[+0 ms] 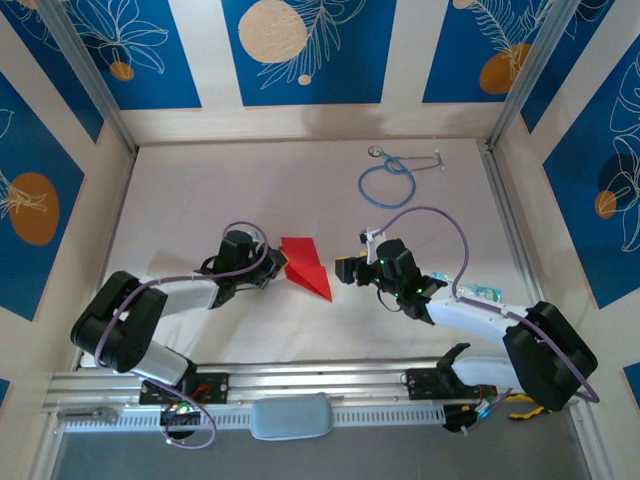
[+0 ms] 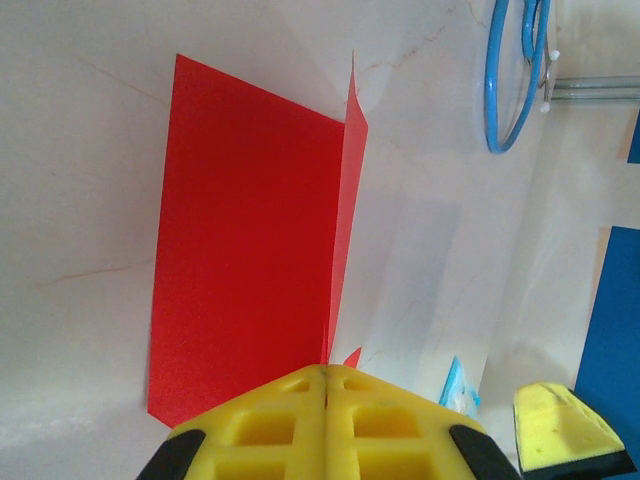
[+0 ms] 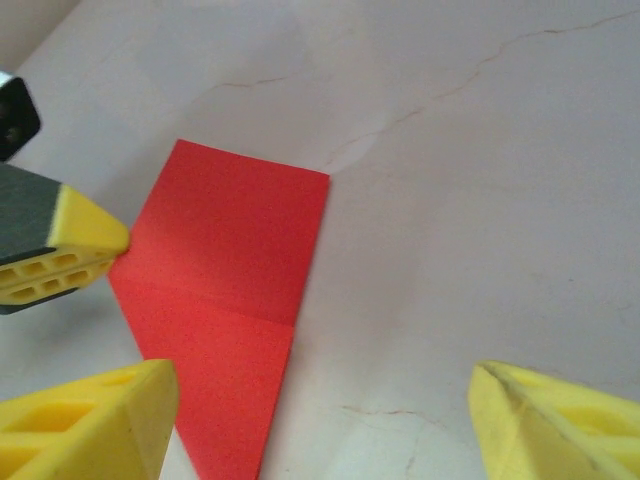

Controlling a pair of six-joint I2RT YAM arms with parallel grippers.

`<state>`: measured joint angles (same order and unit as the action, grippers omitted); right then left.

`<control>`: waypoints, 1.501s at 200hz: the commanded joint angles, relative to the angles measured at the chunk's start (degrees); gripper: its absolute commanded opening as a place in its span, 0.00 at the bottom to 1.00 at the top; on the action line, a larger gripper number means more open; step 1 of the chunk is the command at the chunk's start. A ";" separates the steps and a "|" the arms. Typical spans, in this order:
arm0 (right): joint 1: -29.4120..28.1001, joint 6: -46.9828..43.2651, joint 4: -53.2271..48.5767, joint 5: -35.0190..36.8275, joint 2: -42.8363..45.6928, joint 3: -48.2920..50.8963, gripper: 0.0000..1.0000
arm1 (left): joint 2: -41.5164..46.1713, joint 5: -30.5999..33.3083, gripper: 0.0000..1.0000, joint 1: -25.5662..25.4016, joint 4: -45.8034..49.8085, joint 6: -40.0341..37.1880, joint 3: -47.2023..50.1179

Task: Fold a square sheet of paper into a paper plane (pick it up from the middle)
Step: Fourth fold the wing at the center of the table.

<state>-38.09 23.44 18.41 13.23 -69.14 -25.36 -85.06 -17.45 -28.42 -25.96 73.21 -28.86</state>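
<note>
From above, you see the bright red matte paper sheet (image 1: 305, 268) lying on the white table top (image 1: 200, 200) between your two arms. It is folded into a shape that narrows to a point at its near right end. The left gripper (image 1: 274, 263) sits at the sheet's left edge, touching it. The right gripper (image 1: 346, 270) is just beside the sheet's right side, apart from it. A blue tube stethoscope (image 1: 388, 182), coiled in a loop, lies well apart near the far side of the table.

In the left wrist view, your left gripper (image 2: 326, 372) has its yellow fingers pressed together with no gap. An upright flap of the red sheet (image 2: 240, 250) runs straight into the seam between them, so this claw is pinching the paper at its raised fold. The rest of the sheet slopes away to the picture's left of that flap. The stethoscope's loop (image 2: 497, 110) shows in the upper right corner.

In the right wrist view, your right gripper (image 3: 325, 372) has its yellow fingers spread wide and holds nothing. The red sheet (image 3: 230, 290) is ahead with a crease across it, its near end close beside the finger at the picture's left. They do not touch. The left gripper's yellow tip (image 3: 85, 240) meets the sheet's left corner.
</note>
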 commanded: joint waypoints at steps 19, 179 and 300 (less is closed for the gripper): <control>-3.45 -10.45 7.91 0.12 0.81 3.99 0.78 | 1.29 0.08 0.00 -0.47 0.12 -0.08 0.13; -16.97 -26.82 12.28 9.58 -10.26 0.48 0.47 | 2.42 0.31 0.00 -0.50 0.88 0.55 0.64; -19.63 -30.08 14.49 15.41 -24.30 -6.54 0.40 | 2.39 -0.11 0.00 -0.49 0.99 0.80 0.50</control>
<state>-57.25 -5.74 30.57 26.15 -91.90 -30.02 -83.57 -17.47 -28.42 -25.63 73.65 -28.69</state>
